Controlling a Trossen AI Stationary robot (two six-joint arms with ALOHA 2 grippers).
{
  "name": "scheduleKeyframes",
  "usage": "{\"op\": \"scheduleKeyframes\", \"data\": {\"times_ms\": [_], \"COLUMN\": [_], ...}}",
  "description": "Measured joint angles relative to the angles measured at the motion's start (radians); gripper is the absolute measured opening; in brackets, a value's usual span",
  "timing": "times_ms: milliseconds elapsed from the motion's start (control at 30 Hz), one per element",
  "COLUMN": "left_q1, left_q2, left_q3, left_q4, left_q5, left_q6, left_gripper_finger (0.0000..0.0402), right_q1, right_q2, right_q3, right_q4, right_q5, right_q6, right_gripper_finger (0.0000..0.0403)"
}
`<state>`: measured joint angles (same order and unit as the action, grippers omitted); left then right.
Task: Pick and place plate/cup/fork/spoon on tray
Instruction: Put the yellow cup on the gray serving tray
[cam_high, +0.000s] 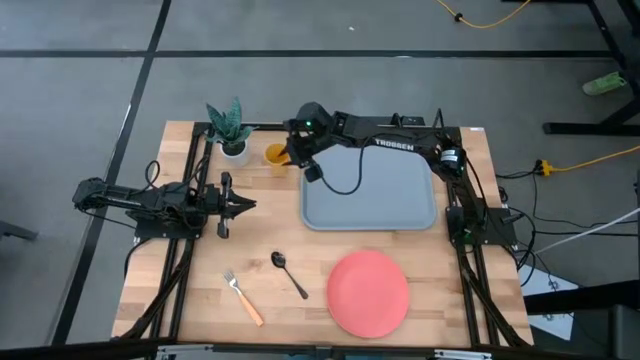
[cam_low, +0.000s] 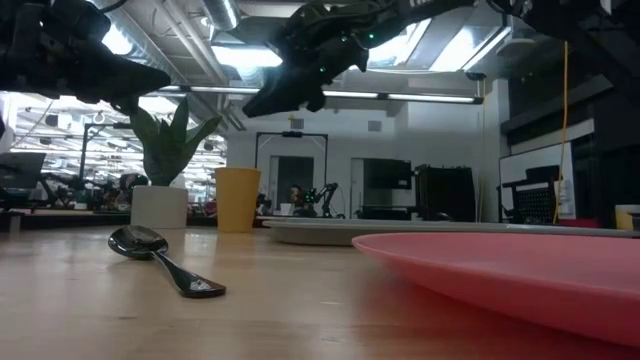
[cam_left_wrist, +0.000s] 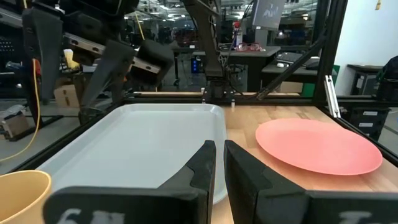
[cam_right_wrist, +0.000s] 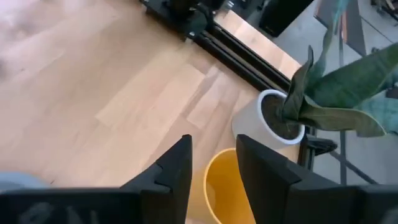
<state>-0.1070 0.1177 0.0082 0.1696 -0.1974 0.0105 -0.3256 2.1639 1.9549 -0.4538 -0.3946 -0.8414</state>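
**Right claw poised above the yellow cup**

The small yellow-orange cylindrical cup (cam_high: 275, 155) stands upright on the wooden table (cam_high: 190, 290), directly under the right gripper (cam_high: 293, 152), just outside the far left corner of the large rectangular grey-blue tray (cam_high: 370, 195). The right wrist view looks down at a slant into the cup's open mouth (cam_right_wrist: 227, 183), with the two dark fingers (cam_right_wrist: 171, 171) spread apart, one over the rim and one just beside it, gripping nothing. The low view adds what the overhead cannot: the claw (cam_low: 285, 98) hangs clear above the cup (cam_low: 237, 199), not touching it.

Beside the cup, away from the tray, sits a small white pot with a green plant (cam_high: 230, 130).

Nearer the front edge, well away from the right claw, lie the large round coral-pink plate (cam_high: 369, 292), the small dark metallic spoon (cam_high: 288, 272) and the small fork with silver tines and a light orange handle (cam_high: 242, 297); only the high view shows the fork.

The left gripper (cam_high: 240, 206) waits over the table's left side, pointing toward the tray. Its own wrist view shows its fingers (cam_left_wrist: 205, 168) nearly together with a thin gap, empty, the tray (cam_left_wrist: 137, 143) and plate (cam_left_wrist: 318, 146) ahead.
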Motion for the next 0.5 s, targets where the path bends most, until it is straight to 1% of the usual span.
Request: {"op": "scheduleKeyframes", "data": {"times_ms": [67,200,367,433,500], "left_q1": [0.000,0.000,0.000,0.000,0.000], "left_q2": [0.000,0.000,0.000,0.000,0.000], "left_q3": [0.000,0.000,0.000,0.000,0.000], "left_q4": [0.000,0.001,0.004,0.004,0.004], "left_q5": [0.000,-0.001,-0.001,-0.001,0.000], "left_q6": [0.000,0.000,0.000,0.000,0.000], "left_gripper_finger": [0.0027,0.0027,0.0027,0.0028,0.0027], "right_q1": [-0.004,-0.006,-0.006,-0.006,-0.006], "right_q2": [0.000,0.043,0.110,0.130,0.150], "right_q3": [0.000,0.000,-0.001,-0.001,-0.001], "right_q4": [-0.011,-0.037,0.053,0.081,0.111], "right_q5": [-0.001,-0.047,-0.041,-0.010,0.043], "right_q6": [-0.011,-0.029,-0.049,-0.059,-0.065], "right_gripper_finger": [0.0131,0.0131,0.0131,0.0131,0.0131]}}
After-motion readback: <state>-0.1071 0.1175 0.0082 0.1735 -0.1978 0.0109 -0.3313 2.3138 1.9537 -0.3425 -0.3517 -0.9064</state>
